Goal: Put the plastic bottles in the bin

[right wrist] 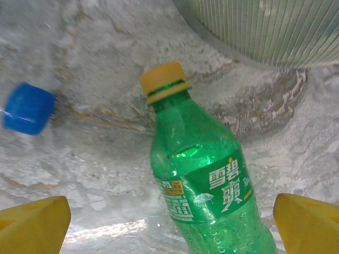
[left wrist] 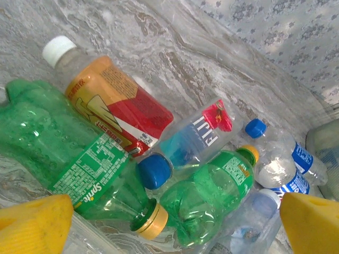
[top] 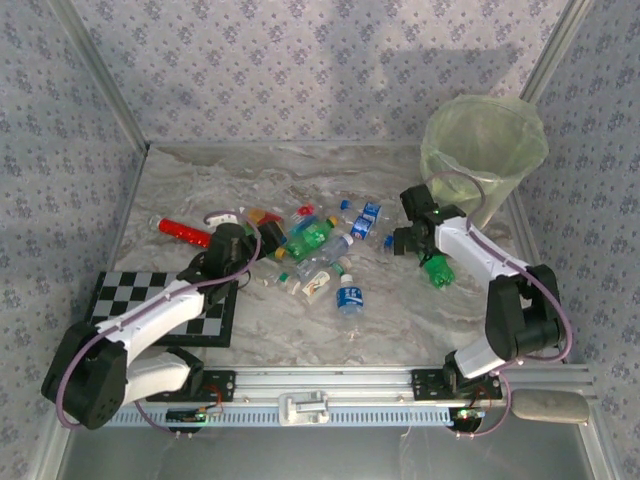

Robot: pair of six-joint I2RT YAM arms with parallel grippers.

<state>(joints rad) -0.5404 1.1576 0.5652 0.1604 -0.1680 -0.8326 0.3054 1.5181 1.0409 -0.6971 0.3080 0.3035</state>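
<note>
With both sets of jaws wide and empty, the right gripper frames a green bottle lying near the bin, round enough to roll or squirt free on closing, while the left gripper over the heap of bottles could pinch two together.

Your top view looks down from high behind the near edge and takes in the whole bench. Your left wrist view sits close over the bottle pile, which the top view shows mid-bench. Your right wrist view looks closely down at a green bottle beside the bin, both on the top view's right.
</note>
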